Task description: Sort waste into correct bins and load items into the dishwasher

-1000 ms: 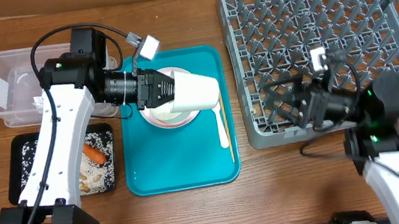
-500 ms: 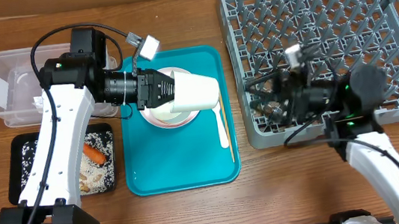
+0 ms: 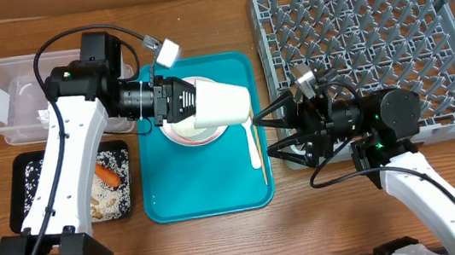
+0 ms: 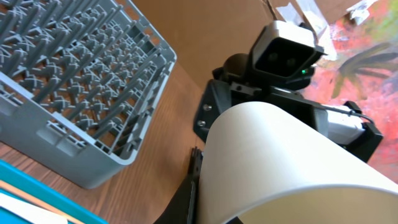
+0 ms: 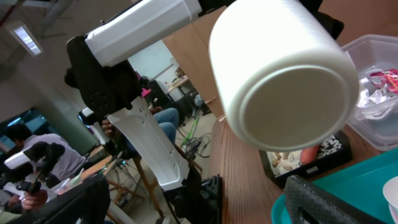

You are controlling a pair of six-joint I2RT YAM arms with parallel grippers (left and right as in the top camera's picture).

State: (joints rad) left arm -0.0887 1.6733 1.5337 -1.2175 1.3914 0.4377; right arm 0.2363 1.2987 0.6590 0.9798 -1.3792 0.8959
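My left gripper (image 3: 197, 105) is shut on a white cup (image 3: 225, 104) and holds it on its side above the teal tray (image 3: 201, 195). The cup's base (image 5: 292, 106) faces my right wrist camera. A pale round dish (image 3: 183, 133) lies half hidden under the cup. My right gripper (image 3: 263, 135) stands open just right of the cup, between the tray and the grey dish rack (image 3: 371, 34), with nothing between its fingers (image 5: 329, 202). On the tray's right side lie a white fork (image 3: 254, 148) and a thin wooden stick (image 3: 262, 162).
A clear tub (image 3: 2, 106) at the far left holds white napkins and a red wrapper (image 5: 387, 79). Below it, the black tray (image 3: 27, 193) holds a carrot (image 3: 109, 173) and crumbly scraps. The rack's near corner (image 4: 124, 158) is close to my right arm.
My right gripper has swung left from over the rack's front edge to the gap beside the tray, toward the cup. The left arm and cup have not moved.
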